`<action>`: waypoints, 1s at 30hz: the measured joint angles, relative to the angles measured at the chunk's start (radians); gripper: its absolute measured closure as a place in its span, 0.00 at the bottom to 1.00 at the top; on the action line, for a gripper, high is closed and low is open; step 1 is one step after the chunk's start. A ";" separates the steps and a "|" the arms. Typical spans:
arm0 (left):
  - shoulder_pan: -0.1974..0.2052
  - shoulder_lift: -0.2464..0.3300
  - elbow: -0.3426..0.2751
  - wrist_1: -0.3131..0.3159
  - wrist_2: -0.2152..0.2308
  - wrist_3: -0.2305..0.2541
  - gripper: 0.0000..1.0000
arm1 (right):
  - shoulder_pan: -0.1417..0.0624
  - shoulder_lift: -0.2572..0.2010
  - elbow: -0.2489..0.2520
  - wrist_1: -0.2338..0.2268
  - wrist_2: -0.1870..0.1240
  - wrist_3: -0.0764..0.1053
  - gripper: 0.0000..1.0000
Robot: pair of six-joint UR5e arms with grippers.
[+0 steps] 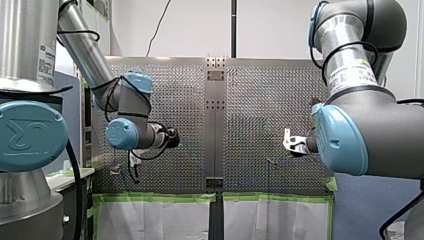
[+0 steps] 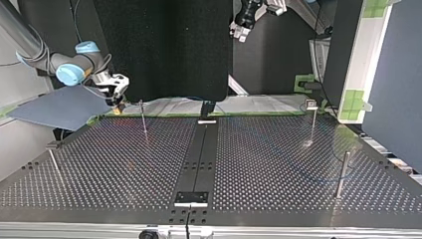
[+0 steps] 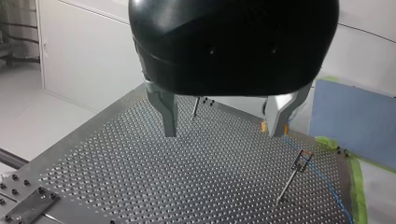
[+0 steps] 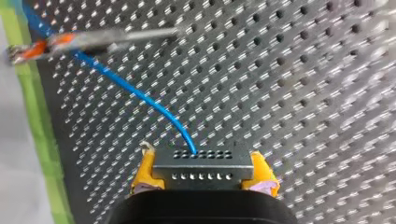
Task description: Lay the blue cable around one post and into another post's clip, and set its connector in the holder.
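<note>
1. Right gripper [image 4: 203, 179] is clamped on the connector [image 4: 201, 161]. Its yellow pads [image 4: 147, 172] press on either side of the metal block.
2. From the connector's front face the blue cable [image 4: 135, 93] curves ahead over the perforated table [image 4: 303, 93]. It runs to a thin post [image 4: 116, 37] near the green tape [image 4: 42, 140] at the table's edge.
3. Seen in the top view, the right gripper [image 2: 118, 97] hangs at the far edge of the table. It is at that view's left, just beside a slim post [image 2: 144, 122].
4. Left gripper [image 3: 223, 133] stands wide open above the table. Its metal fingers [image 3: 166, 109] are well apart and nothing lies between them.
5. Ahead of the left gripper and to one side, a post with a clip [image 3: 292, 175] rises from the table. The blue cable [image 3: 322, 179] passes at the clip's level, but I cannot tell whether it sits inside the clip.
6. At the top view's upper edge the left gripper [image 2: 241, 30] is high above the table, well apart from the right gripper.
</note>
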State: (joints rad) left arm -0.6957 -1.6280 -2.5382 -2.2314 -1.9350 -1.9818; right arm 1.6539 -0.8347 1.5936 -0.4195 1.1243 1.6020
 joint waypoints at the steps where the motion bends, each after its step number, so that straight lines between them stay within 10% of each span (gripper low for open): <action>1: 0.000 0.000 -0.001 0.002 0.000 0.000 0.07 | 0.004 -0.013 0.000 0.001 0.000 0.003 1.00; 30: 0.010 -0.002 -0.003 0.096 0.001 -0.009 0.07 | 0.056 -0.229 -0.048 0.071 0.044 0.029 1.00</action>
State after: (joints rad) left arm -0.6858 -1.6296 -2.5409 -2.1359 -1.9341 -1.9909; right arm 1.7096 -1.0637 1.5456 -0.3488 1.1681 1.6312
